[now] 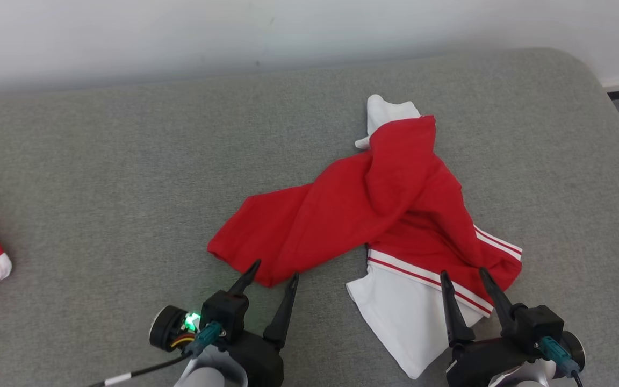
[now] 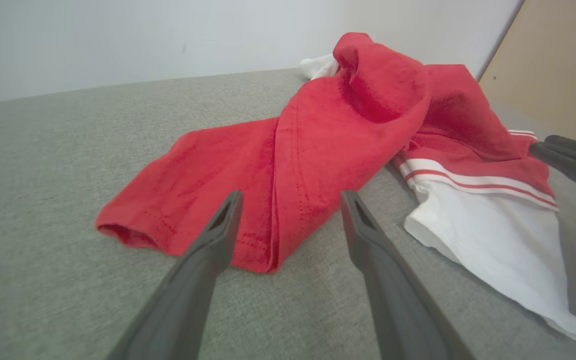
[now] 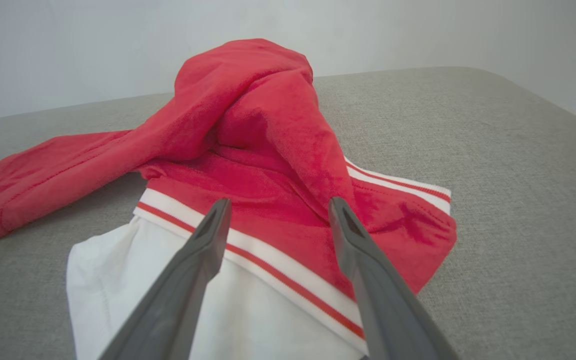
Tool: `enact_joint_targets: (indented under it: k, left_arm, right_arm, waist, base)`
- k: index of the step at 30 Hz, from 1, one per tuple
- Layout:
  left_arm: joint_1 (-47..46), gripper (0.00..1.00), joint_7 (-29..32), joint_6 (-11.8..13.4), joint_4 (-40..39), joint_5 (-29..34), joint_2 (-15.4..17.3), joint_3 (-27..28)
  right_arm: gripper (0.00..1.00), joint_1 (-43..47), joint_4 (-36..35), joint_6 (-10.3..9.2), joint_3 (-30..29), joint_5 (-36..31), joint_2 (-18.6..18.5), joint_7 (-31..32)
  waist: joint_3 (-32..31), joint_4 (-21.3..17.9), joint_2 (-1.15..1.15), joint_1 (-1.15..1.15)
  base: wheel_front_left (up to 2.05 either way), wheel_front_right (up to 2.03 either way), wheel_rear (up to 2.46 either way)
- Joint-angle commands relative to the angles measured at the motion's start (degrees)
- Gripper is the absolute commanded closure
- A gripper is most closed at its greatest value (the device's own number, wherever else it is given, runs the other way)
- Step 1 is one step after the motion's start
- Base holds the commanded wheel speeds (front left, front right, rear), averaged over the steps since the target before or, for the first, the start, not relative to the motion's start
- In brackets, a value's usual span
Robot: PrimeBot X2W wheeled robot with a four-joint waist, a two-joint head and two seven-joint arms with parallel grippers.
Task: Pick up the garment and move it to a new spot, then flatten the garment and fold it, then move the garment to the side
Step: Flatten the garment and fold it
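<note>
A grey padded surface meets a white wall. The crumpled red-and-white garment lies at my one o'clock. My left pincer is spread at its seven o'clock, and my right pincer is spread at its five.

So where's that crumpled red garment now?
In the head view the garment lies right of centre on the grey cushion, by the left gripper and right gripper.
</note>
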Motion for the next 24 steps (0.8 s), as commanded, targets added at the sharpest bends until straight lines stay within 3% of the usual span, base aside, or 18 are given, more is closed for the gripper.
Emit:
enact_joint_targets:
  k: [1, 7, 12, 13, 14, 19, 24]
  left_arm:
    - [-1.7, 0.0, -0.2, 0.0, 1.2, -0.4, 0.1, -0.4]
    - [-5.9, 0.0, -0.2, 0.3, 9.5, -1.3, 0.1, -1.9]
    - [-7.0, 0.02, -0.2, 0.1, 10.6, -2.2, 0.1, -3.0]
    - [-7.2, 0.66, -0.2, 0.0, 10.3, -1.9, 0.1, -3.3]
    - [-7.2, 1.0, -0.2, 0.0, 10.2, -1.7, 0.1, -3.5]
    - [-6.2, 1.0, -0.2, -0.2, 6.0, -0.5, 0.1, -2.6]
    - [-4.2, 1.0, -0.2, -0.4, -5.7, -0.3, 0.2, -1.9]
  right_arm:
    - [0.0, -0.5, 0.0, -0.12, 0.3, 0.3, 0.1, 0.0]
    - [0.0, -0.9, 0.0, -0.12, 0.0, 0.9, 0.1, 0.0]
    - [0.0, -1.1, -0.1, -0.12, 0.0, 1.2, 0.1, 0.0]
    - [0.0, -1.2, 0.0, -0.12, 0.1, 1.2, 0.1, 0.0]
    - [0.0, -1.3, 0.0, -0.12, 0.2, 1.3, 0.1, 0.0]
    - [0.0, -1.3, 0.6, -0.12, 0.4, 1.7, 0.1, 0.0]
    - [0.0, 0.3, 1.3, -0.12, -1.2, 1.4, 0.1, 0.0]
  waist:
    - [1.3, -1.2, -0.01, -0.01]
    - [2.3, -2.0, -0.01, -0.01]
    - [2.9, -1.8, -0.01, -0.01]
    - [2.9, -1.7, -0.01, -0.01]
    - [2.9, -1.7, -0.01, -0.01]
    - [2.0, -1.2, -0.01, -0.01]
    - [-0.4, 0.2, -0.01, -0.01]
  base:
    - [0.0, 0.0, 0.0]
    - [0.0, 0.0, 0.0]
    - [0.0, 0.0, 0.0]
    - [0.0, 0.0, 0.0]
    - [0.0, 0.0, 0.0]
    - [0.0, 0.0, 0.0]
    - [0.0, 0.0, 0.0]
